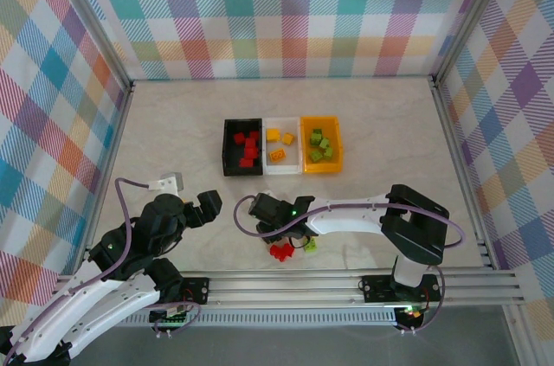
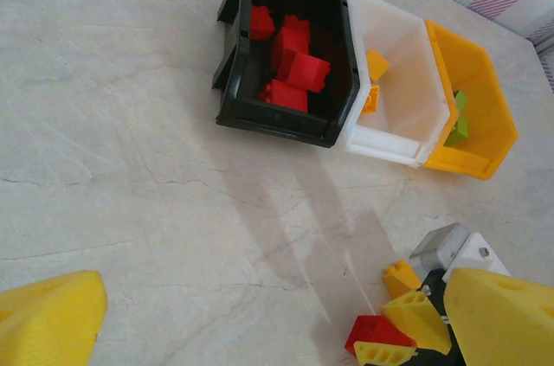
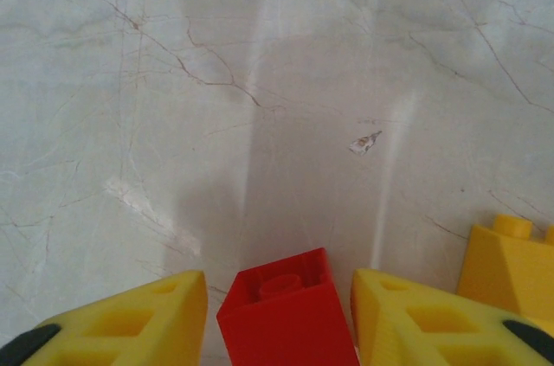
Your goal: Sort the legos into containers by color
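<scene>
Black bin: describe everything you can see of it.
The black bin is a small, open-topped rectangular container of glossy black plastic. It has angled braces on the outer wall facing away from its neighbours. It stands upright on the marbled table, leftmost in a row of three, and its right wall looks pressed against the white bin. Several red bricks lie loosely piled inside, with no other colour among them. Nothing else touches it.

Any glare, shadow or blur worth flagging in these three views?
Top external: even light, sharp, no glare. Left wrist: soft shadow bands across the table, near fingers out of focus. Right wrist: pale glare streaks beside a broad shadow on the table; the red brick up close is slightly soft.
</scene>
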### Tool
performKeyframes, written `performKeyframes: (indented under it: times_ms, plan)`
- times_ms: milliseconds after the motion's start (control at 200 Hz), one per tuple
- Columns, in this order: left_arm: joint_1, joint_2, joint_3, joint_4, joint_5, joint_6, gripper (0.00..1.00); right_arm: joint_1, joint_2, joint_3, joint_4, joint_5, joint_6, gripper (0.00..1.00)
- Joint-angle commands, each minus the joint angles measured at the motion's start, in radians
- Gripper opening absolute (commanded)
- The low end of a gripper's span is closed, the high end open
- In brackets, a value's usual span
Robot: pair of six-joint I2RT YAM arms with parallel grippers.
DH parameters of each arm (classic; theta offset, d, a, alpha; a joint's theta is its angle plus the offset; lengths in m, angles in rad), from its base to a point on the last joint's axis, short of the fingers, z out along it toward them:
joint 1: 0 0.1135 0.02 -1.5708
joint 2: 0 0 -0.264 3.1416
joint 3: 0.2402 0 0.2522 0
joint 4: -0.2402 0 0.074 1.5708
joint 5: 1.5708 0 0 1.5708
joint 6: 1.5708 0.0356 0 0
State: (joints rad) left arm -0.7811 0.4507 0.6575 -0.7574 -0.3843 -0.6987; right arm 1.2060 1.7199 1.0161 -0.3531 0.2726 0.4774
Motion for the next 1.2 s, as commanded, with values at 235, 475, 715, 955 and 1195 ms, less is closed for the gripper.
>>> performKeyframes:
  times_ms: [235, 475, 715, 955, 1195]
  plan:
    - [-0.001, 0.012, 0.030, -0.008, -0.016, 0.015, 1.00, 0.004, -0.006, -0.034, -0.030, -0.005, 0.005, 0.36]
    - [-0.001, 0.020, 0.021, 0.009, 0.008, 0.015, 1.00, -0.028, -0.105, -0.013, 0.053, 0.019, -0.003, 0.30]
    - [0.000, 0.031, 0.001, 0.028, 0.037, 0.015, 1.00, -0.153, -0.087, 0.171, 0.119, -0.115, -0.064, 0.29]
    - [0.000, 0.043, -0.010, 0.027, 0.062, 0.017, 1.00, -0.298, 0.166, 0.505, 0.121, -0.242, -0.050, 0.29]
    - [-0.001, 0.039, -0.038, 0.018, 0.087, 0.003, 1.00, -0.370, 0.429, 0.858, 0.056, -0.295, 0.006, 0.29]
